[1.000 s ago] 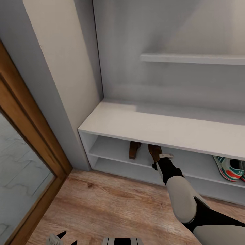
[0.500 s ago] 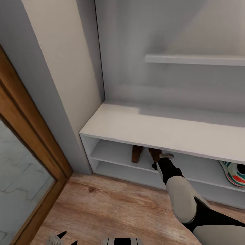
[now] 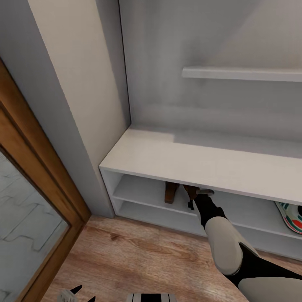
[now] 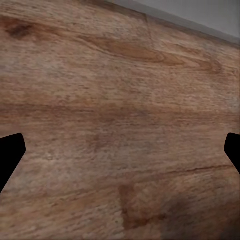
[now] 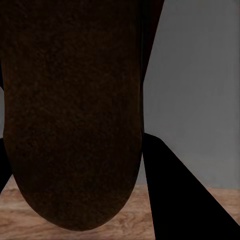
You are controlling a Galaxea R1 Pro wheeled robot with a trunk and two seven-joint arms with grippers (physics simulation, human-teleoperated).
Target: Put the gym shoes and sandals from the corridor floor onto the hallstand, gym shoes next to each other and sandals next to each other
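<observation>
Right gripper (image 3: 193, 197) is extended under the top board of the hallstand (image 3: 201, 161), at the upper tier, clenched on the second sandal (image 5: 72, 115). In the right wrist view its dark sole sits between the black fingers (image 5: 185, 195). The first sandal (image 3: 170, 192) lies on the same tier just to the left, near the held one; whether they touch cannot be told.

Judged step: setting the held sandal down beside its mate. To do it well: keep the sole level and parallel w/ the first sandal, push far enough in that the heel clears the shelf edge, lower till it bears on the shelf, then let go and pull straight back w/o dragging it out.

One gym shoe (image 3: 290, 214) sits on the same tier far right, cut off by the frame edge; the second is not made out. The top board hides most of both sandals.

Left gripper (image 4: 120, 150): fingertips spread wide, nothing between them, over the corridor floor (image 3: 138, 256).
</observation>
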